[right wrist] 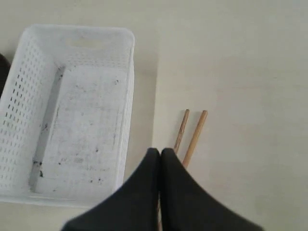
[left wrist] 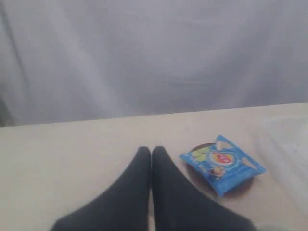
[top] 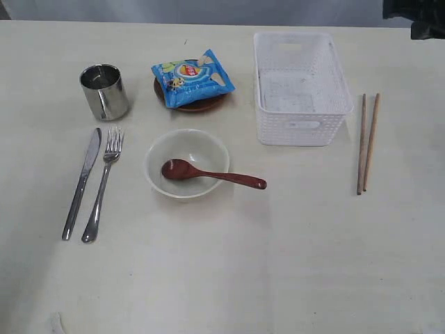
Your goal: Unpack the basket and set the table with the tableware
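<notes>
The white basket (top: 300,90) stands empty at the back right of the table (top: 222,278). Two chopsticks (top: 367,142) lie to its right. A white bowl (top: 186,163) holds the reddish-brown spoon (top: 212,174). The knife (top: 82,182) and fork (top: 103,184) lie side by side on the left, behind them the steel cup (top: 104,91). A small brown plate (top: 198,106) carries the blue chip bag (top: 192,76). My left gripper (left wrist: 151,150) is shut and holds nothing, above bare table near the bag (left wrist: 222,163). My right gripper (right wrist: 160,152) is shut and holds nothing, above the chopsticks (right wrist: 195,137) beside the basket (right wrist: 72,110).
A dark part of the right arm (top: 417,14) shows at the far right corner in the exterior view. A grey curtain (left wrist: 154,53) hangs behind the table's far edge.
</notes>
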Controlling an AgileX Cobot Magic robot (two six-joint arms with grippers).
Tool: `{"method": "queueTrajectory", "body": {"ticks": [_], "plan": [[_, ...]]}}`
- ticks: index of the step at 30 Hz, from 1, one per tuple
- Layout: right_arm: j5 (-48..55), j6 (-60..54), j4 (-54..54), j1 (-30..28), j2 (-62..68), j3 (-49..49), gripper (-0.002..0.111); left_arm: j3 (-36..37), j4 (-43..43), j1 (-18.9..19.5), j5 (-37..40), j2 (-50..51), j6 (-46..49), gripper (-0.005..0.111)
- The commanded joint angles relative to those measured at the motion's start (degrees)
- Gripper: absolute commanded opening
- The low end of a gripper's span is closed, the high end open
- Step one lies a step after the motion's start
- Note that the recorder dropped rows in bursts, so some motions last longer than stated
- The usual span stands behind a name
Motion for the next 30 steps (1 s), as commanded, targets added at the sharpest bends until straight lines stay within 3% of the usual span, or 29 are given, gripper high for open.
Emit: {"method": "queueTrajectory", "body": {"ticks": [1,4,9,12,21,27,30], "plan": [[-2.3,-0.2,0.6,0.1,-2.7,1.7,0.0,8.1,7.1,0.2,-1.3,-8.2,-7.1,0.0],[-1.0,-0.2,0.6,0.1,-3.2,1.7,0.0,14.8,7.1,0.2,-0.7,-18.0,-6.9,0.0],[0.5,-0.2,0.6,0.1,-3.2,1.7,0.0,15.7,4.5,0.2,4.9,-26.4,-2.8,0.0],[1.3,-0.2,0.6,0.1,-3.2,1.7,0.0,15.7,-1.2,0.2,15.6,-31.9,3.9,0.0],[1.0,-0.2,0.6,0.1,-3.2,1.7,0.0,15.5,-1.3,0.8,11.6,-34.3,5.6,0.0],[1.0,-0.2,0.6,0.1,-3.2,1.7,0.0,15.1,13.1,6.2,10.7,-34.3,8.9,0.0],[1.0,-0.2,0.6,0.1,-3.2,1.7,0.0,13.1,10.4,6.2,11.5,-34.3,11.9,0.0]]}}
